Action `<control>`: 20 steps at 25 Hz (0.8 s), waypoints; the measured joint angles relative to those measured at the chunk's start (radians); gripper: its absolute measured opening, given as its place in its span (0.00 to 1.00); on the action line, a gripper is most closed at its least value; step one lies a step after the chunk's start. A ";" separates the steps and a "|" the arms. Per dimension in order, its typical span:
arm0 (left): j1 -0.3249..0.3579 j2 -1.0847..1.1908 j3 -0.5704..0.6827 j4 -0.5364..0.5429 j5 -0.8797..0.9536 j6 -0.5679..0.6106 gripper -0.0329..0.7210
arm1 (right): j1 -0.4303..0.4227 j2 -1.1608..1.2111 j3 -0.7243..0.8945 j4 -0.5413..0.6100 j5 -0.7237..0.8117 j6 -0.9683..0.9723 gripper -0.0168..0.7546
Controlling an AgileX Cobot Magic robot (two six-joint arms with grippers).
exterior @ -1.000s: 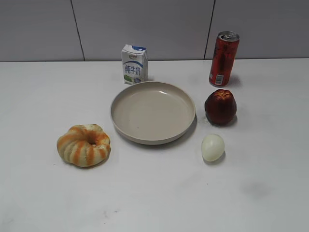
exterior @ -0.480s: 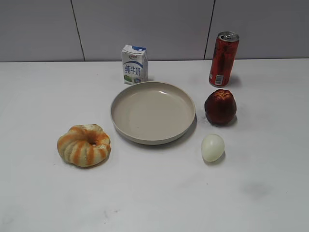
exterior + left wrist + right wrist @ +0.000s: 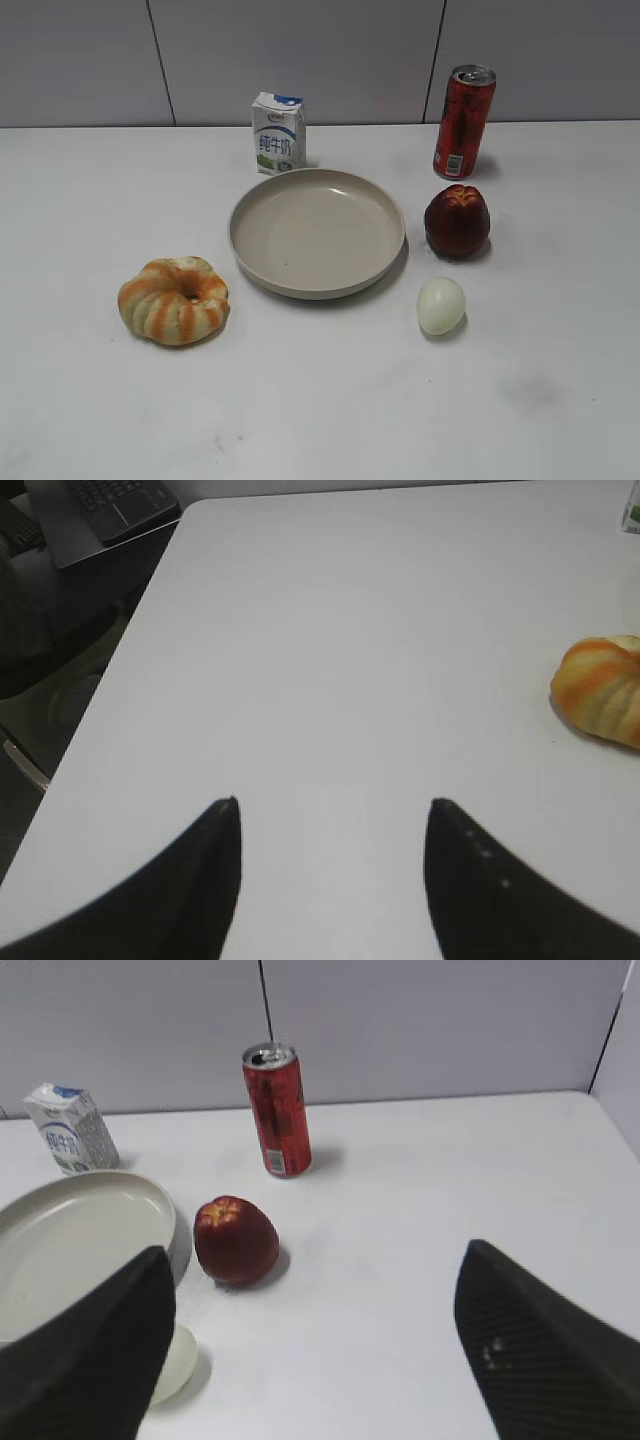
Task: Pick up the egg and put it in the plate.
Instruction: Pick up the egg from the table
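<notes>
A white table [image 3: 80, 200] laid for a simple job, and nothing on it has shifted over the last second: the egg [image 3: 441, 305] lies exactly where it lay, on the bare tabletop just off the near-right edge of the plate [image 3: 262, 272], apart from the rim and in front of the dark red fruit [image 3: 457, 220]. The plate is empty. Even so, the right arm is already on the move — it just doesn't show in the exterior view, where neither arm appears at all.

The right gripper [image 3: 310, 1350] hangs above the right side of the table with its jaws spread wide and nothing between them; the egg [image 3: 178, 1362] peeks out from behind its left finger, mostly covered, so its shape is hard to read from the right wrist view. The left gripper [image 3: 333, 805] is likewise parted wide and empty, over bare table well to the left, with only the striped ring-shaped bread [image 3: 603, 688] cut off at the frame's right edge.

The right arm looks the likelier one to make the pick, being nearer the egg. Also on the table: a milk carton [image 3: 277, 133] behind the plate and a red can [image 3: 463, 121] beyond the fruit. How high either gripper sits above the surface cannot be judged.
</notes>
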 joint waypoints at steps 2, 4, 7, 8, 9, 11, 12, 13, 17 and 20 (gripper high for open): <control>0.000 0.000 0.000 0.000 0.000 0.000 0.64 | 0.000 0.120 -0.009 0.027 -0.018 -0.010 0.88; 0.000 0.000 0.000 0.000 0.000 0.000 0.64 | 0.011 0.243 -0.044 0.061 0.015 -0.047 0.88; 0.000 0.000 0.000 0.000 0.000 0.000 0.64 | 0.064 0.439 -0.142 0.100 0.110 -0.088 0.88; 0.000 0.000 0.000 0.000 0.000 0.000 0.64 | 0.085 0.491 -0.170 0.105 0.142 -0.093 0.87; 0.000 0.000 0.000 0.000 0.000 0.000 0.64 | 0.113 0.552 -0.204 0.108 0.165 -0.096 0.87; 0.000 0.000 0.000 0.000 0.000 0.000 0.64 | 0.177 0.666 -0.270 0.111 0.208 -0.093 0.87; 0.000 0.000 0.000 0.000 0.000 0.000 0.64 | 0.204 0.710 -0.297 0.113 0.221 -0.083 0.87; 0.000 0.000 0.000 0.000 0.000 0.000 0.64 | 0.237 0.761 -0.328 0.114 0.228 -0.067 0.87; 0.000 0.000 0.000 0.000 0.000 0.000 0.64 | 0.333 0.940 -0.427 0.118 0.241 0.032 0.86; 0.000 0.000 0.000 0.000 0.000 0.000 0.64 | 0.352 1.064 -0.475 0.121 0.241 0.090 0.85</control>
